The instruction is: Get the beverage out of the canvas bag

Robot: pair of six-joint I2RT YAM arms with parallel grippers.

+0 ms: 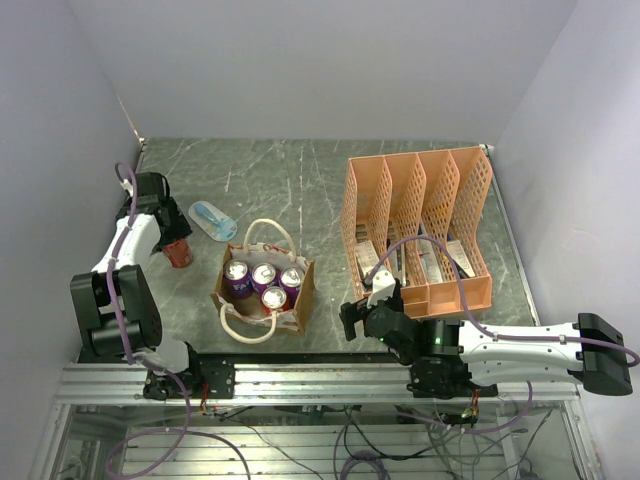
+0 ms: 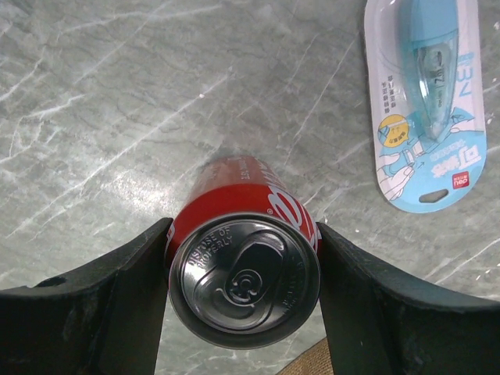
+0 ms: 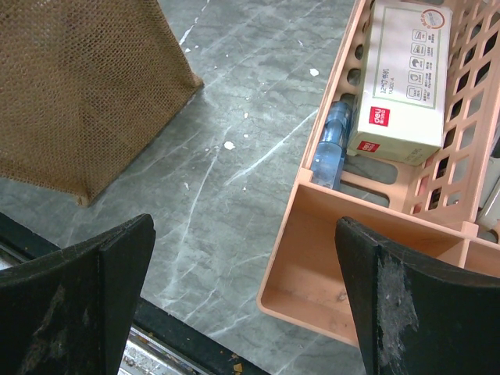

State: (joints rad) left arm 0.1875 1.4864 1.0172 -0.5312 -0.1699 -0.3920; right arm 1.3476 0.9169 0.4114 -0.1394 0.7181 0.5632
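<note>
The tan canvas bag (image 1: 262, 290) with cream looped handles stands at the middle left of the table and holds several purple cans (image 1: 265, 279). Its woven side also shows in the right wrist view (image 3: 86, 94). A red soda can (image 2: 244, 266) stands upright on the table to the left of the bag, seen small in the top view (image 1: 180, 254). My left gripper (image 2: 244, 301) is shut on the red can, one finger on each side. My right gripper (image 3: 242, 297) is open and empty, low over the table between the bag and the orange rack.
An orange plastic file rack (image 1: 420, 225) with boxes and pens stands at the right; its front tray (image 3: 312, 273) lies under my right finger. A blue carded correction tape pack (image 2: 426, 101) lies beside the red can. The table's near rail (image 1: 320, 375) runs along the front.
</note>
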